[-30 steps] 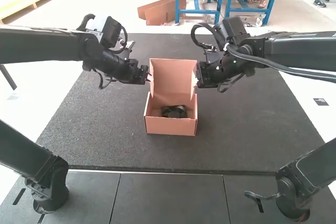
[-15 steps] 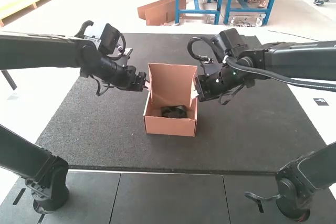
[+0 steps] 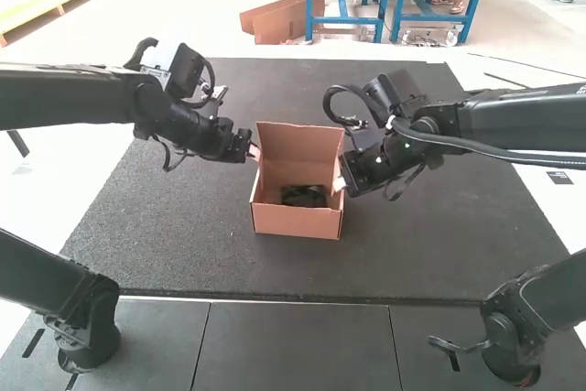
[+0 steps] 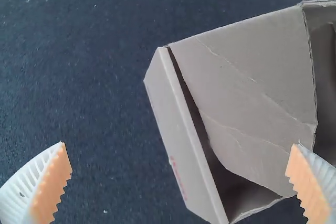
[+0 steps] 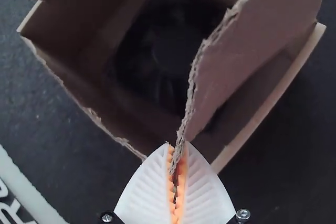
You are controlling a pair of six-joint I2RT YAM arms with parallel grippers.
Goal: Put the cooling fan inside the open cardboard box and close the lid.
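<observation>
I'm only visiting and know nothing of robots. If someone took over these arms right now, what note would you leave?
Left gripper: open, beside the left edge of the lid, holding nothing.
Right gripper: shut on the right edge of the lid.
Cooling fan: inside the box.
Done: fan in.
Left to do: fold the upright lid down and shut.

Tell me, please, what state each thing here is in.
cardboard box: open, standing upright.
lid: raised, not yet closed.
cooling fan: lying inside the box.
left gripper: open, beside the lid's left edge.
right gripper: shut on the lid's right edge.
</observation>
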